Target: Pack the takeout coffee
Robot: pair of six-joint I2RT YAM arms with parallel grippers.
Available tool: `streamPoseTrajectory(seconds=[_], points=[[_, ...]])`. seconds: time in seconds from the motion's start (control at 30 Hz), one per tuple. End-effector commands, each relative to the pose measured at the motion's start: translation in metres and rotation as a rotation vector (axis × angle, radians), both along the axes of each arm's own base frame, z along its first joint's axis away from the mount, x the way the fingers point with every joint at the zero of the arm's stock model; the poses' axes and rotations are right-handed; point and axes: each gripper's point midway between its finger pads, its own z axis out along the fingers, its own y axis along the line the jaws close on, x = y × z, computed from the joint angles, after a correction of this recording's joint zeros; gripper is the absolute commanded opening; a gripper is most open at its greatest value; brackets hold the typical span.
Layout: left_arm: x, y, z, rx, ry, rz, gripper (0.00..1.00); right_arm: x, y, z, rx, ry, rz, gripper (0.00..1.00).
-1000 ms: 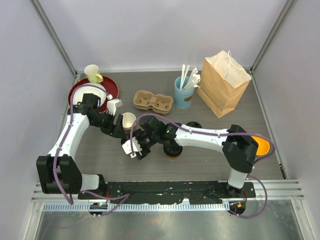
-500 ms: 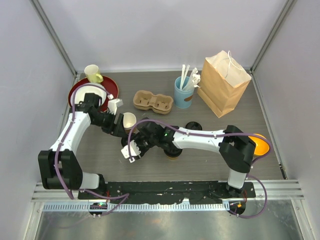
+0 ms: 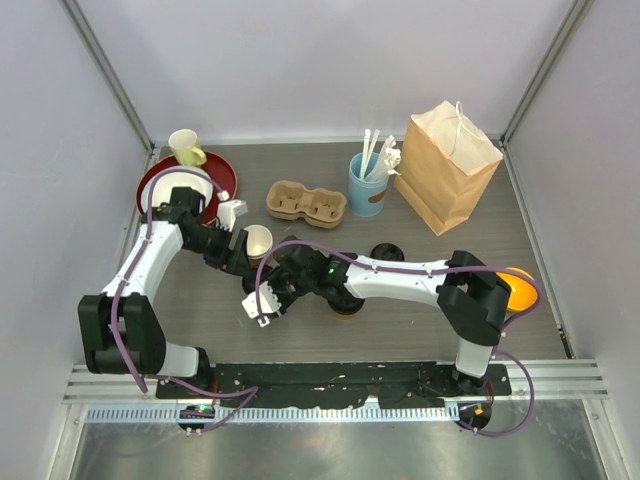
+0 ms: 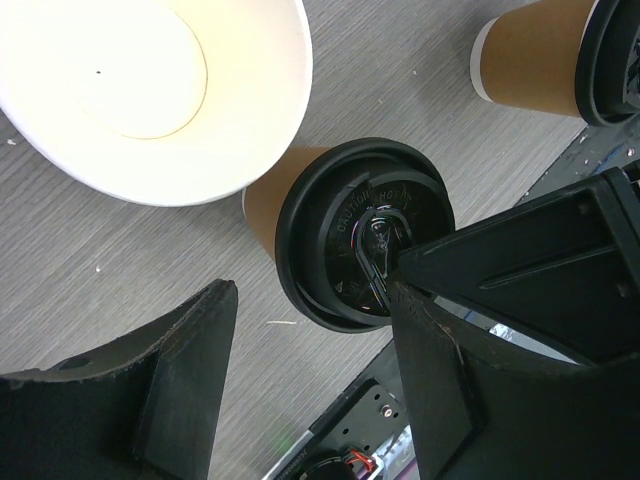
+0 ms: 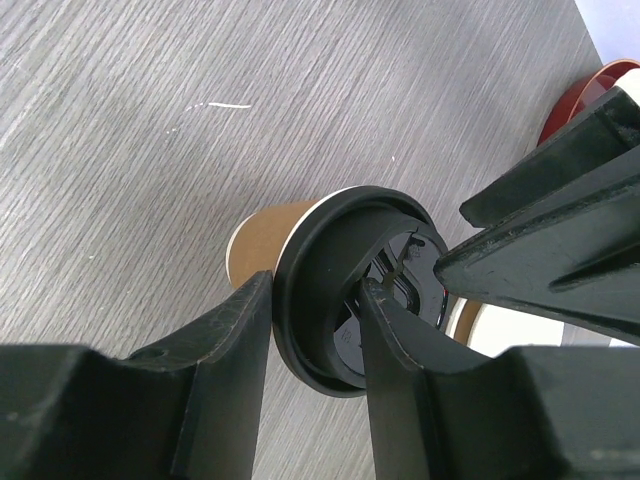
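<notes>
Takeout coffee consists of tan paper cups, each capped with a round black sip lid bearing raised lettering and a centre tab.

The first lidded cup [image 5: 330, 300] stands upright on the grey wood-grain table [image 5: 150, 120], between the two arms in the table's front left part. The right gripper [image 5: 316, 285] is directly over it. Its fingers are partly drawn in and flank the lid, one finger at the rim and the other overlapping the lid's top. Whether they are clamped on it cannot be determined. The left gripper [image 4: 312, 292] hangs above the same cup with its fingers wide apart, gripping nothing.

Count:
- Two capped cups. The second lidded cup [image 4: 530, 60] stands apart, under the right arm.
- One lidless cup [image 4: 140, 90] with a white interior, just beside the first.
- One bare black lid [image 3: 388, 252].
</notes>
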Motion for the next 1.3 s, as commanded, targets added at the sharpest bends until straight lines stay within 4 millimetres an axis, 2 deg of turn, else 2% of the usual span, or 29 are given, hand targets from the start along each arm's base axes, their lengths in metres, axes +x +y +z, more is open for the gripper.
streamPoseTrajectory(seconds=[0.0,0.03,0.1,0.13,0.27,0.73,0.9,0.97,1.03,1.07,1.1,1.13,1.27], points=[[-0.004,-0.003,0.006,-0.017,-0.014,-0.036,0.66,-0.006,-0.005,-0.017,-0.053,0.035,0.010,0.35],[-0.005,-0.003,0.006,-0.020,-0.012,-0.039,0.66,-0.007,-0.005,-0.018,-0.056,0.039,0.009,0.35],[-0.005,-0.003,0.010,-0.022,-0.018,-0.042,0.66,-0.007,-0.004,-0.017,-0.056,0.046,0.004,0.42],[-0.005,-0.003,0.012,-0.019,-0.016,-0.043,0.66,-0.006,-0.004,-0.015,-0.053,0.052,-0.003,0.49],[-0.005,-0.002,0.018,-0.015,-0.029,-0.050,0.66,-0.008,0.001,-0.002,-0.022,0.062,0.001,0.59],[-0.005,0.003,0.034,0.014,-0.056,-0.045,0.66,-0.028,0.015,0.062,0.141,0.196,0.023,0.72],[-0.003,0.007,0.031,0.036,-0.061,-0.023,0.66,-0.024,0.018,0.077,0.181,0.320,-0.029,0.72],[-0.002,0.009,0.031,0.045,-0.064,-0.014,0.66,-0.020,0.022,0.085,0.208,0.353,-0.053,0.68],[0.002,0.021,0.033,0.066,-0.070,0.041,0.66,-0.012,0.026,0.093,0.244,0.415,-0.098,0.43],[0.004,0.024,0.035,0.074,-0.078,0.055,0.66,-0.010,0.027,0.096,0.264,0.446,-0.122,0.27],[0.006,0.029,0.036,0.089,-0.086,0.071,0.66,-0.005,0.028,0.094,0.272,0.477,-0.153,0.01],[0.009,0.034,0.037,0.097,-0.092,0.093,0.66,0.003,0.033,0.107,0.337,0.522,-0.184,0.01],[0.009,0.040,0.029,0.130,-0.078,0.123,0.66,0.013,0.042,0.098,0.374,0.587,-0.249,0.01]])
